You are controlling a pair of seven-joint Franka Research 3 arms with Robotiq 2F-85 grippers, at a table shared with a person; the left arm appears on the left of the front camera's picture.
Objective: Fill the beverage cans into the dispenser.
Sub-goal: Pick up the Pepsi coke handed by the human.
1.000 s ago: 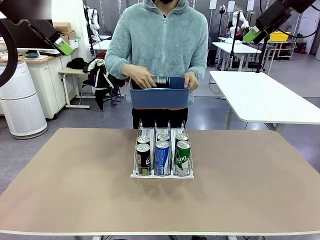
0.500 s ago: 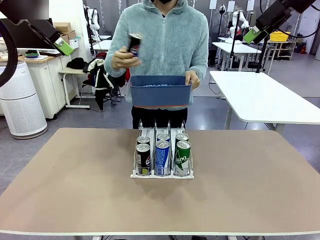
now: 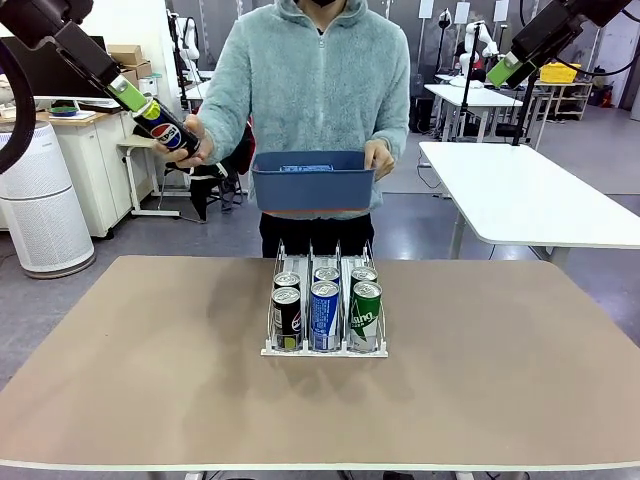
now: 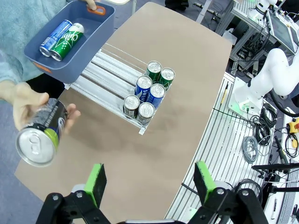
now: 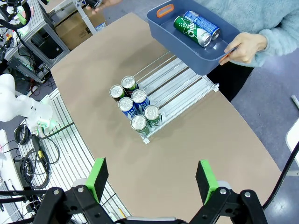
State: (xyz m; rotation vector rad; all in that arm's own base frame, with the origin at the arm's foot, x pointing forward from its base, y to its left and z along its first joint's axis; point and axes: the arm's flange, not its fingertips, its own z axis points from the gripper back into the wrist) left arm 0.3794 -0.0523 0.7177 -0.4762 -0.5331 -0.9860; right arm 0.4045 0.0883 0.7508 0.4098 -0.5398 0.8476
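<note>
The dispenser (image 3: 324, 345) stands mid-table with several beverage cans in its three lanes: black Pepsi (image 3: 287, 315), blue (image 3: 324, 314) and green (image 3: 365, 314). The person's hand (image 3: 190, 140) holds a black Pepsi can (image 3: 167, 127) up at my left gripper (image 3: 130, 95), which is open. In the left wrist view that can (image 4: 39, 136) lies left of the fingers (image 4: 96, 179), not between them. My right gripper (image 3: 510, 68) hangs open high at the right, nothing in it (image 5: 152, 178). The dispenser (image 5: 180, 91) lies lower, to its left.
The person's other hand holds a dark-blue bin (image 3: 312, 182) over the table's far edge. In it lie a blue can (image 5: 202, 24) and a green can (image 5: 191, 31). A white table (image 3: 520, 195) stands at the back right. The dispenser's rear lanes (image 4: 100, 70) have free room.
The person lifted a Pepsi can out of the bin and carried it left, up to my left gripper. Neither arm has moved.
</note>
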